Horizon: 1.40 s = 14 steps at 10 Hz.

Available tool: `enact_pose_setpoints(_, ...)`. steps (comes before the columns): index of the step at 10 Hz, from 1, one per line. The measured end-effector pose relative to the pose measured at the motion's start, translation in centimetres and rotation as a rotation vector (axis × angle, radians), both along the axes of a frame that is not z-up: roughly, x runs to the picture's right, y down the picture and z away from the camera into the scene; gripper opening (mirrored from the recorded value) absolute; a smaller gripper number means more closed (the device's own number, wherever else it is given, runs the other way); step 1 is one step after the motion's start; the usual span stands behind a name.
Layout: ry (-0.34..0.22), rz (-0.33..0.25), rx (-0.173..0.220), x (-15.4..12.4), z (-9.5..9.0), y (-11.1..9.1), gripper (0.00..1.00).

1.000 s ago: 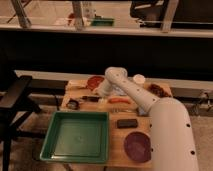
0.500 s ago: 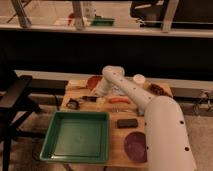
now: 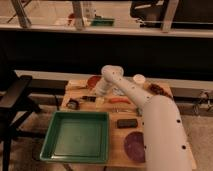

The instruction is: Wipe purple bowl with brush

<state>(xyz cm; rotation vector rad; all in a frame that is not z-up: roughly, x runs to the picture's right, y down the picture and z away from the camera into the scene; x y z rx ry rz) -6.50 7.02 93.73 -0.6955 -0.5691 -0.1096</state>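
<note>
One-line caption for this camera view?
Gripper at the brush, far side of table; purple bowl sits near front.

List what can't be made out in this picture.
Camera view only:
1. purple bowl: its right side is hidden behind the robot arm.
2. tool, toward the back of the table by the brush: whether it touches the brush is too small to tell.
3. small dark object left of the brush: too small to identify.

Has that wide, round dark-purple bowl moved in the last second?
No. The wide dark-purple bowl stays right of the green plastic tray; the gripper is by the slim black brush.
</note>
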Motion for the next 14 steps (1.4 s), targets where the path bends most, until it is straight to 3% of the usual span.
enact_pose_setpoints(1, 0.01, 0.015, -0.015, 0.2, 0.1, 0.1, 0.63)
enact_pose_setpoints(4, 0.04, 0.076, -0.049, 1.2, 0.3, 0.3, 0.62)
enact_pose_setpoints(8, 0.081, 0.163, -0.022, 2.3, 0.8, 0.2, 0.62)
enact_pose_setpoints(14, 0.105, 0.232, 0.003, 3.0, 1.9, -0.7, 0.62)
